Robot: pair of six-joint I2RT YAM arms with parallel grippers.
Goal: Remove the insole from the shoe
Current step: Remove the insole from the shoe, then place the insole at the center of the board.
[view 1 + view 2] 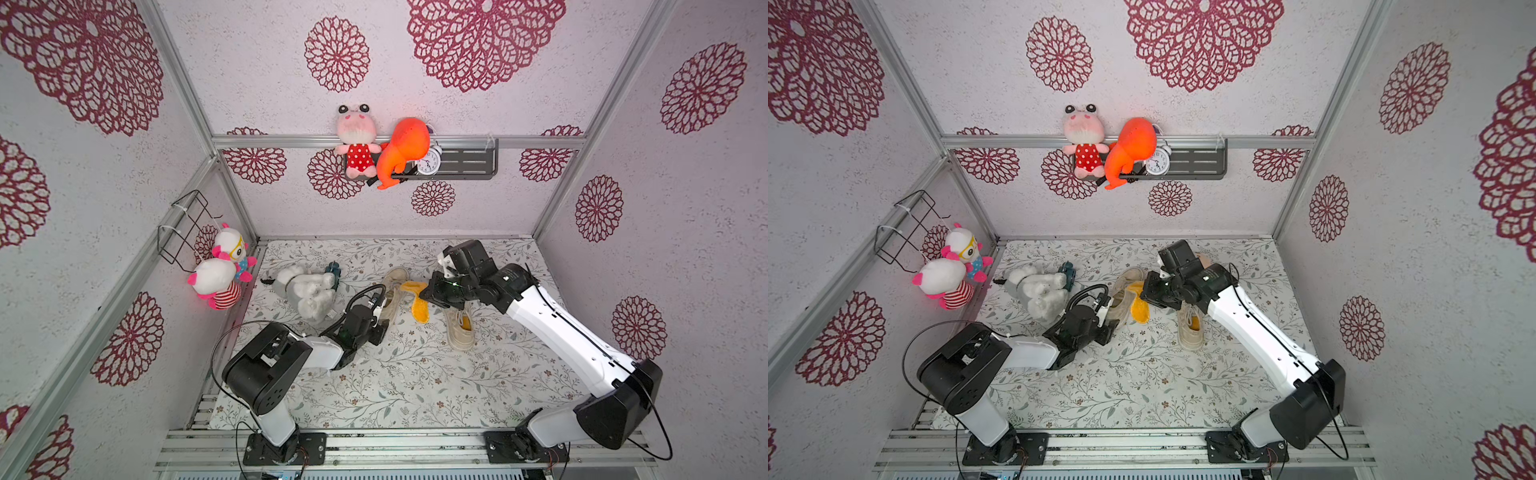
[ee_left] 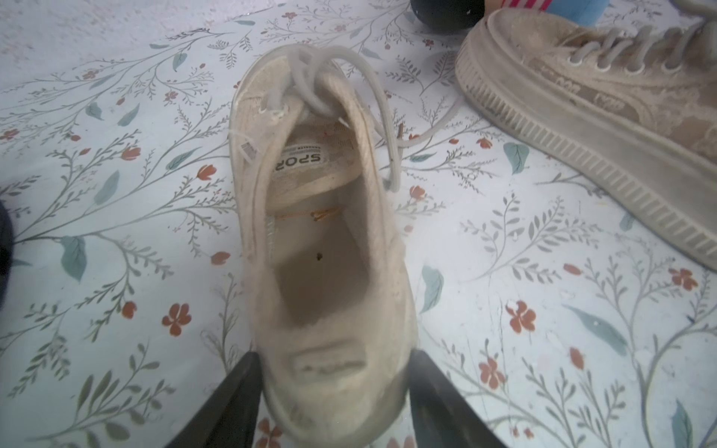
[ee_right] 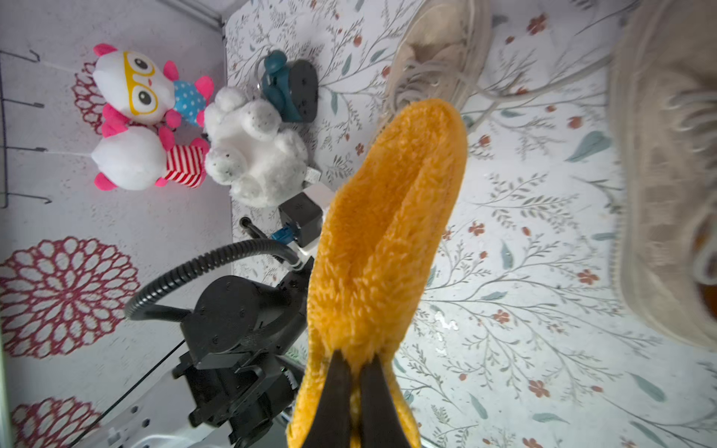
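Right wrist view: right pincer [image 3: 355,372] pinches insole [image 3: 388,217]; left wrist view: left pincer [image 2: 334,353] spread astride shoe [image 2: 322,240].

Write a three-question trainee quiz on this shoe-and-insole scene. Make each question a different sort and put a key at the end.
1. Multiple choice: the right gripper is shut on
A) a sock
B) the yellow fuzzy insole
C) a spoon

2. Fill in the blank: the left gripper has one finger on each side of the shoe, at its ____.

3. True or false: the insole is lying inside the shoe.

Key: 1 B; 2 heel; 3 false, since it hangs from the right gripper outside the shoe.
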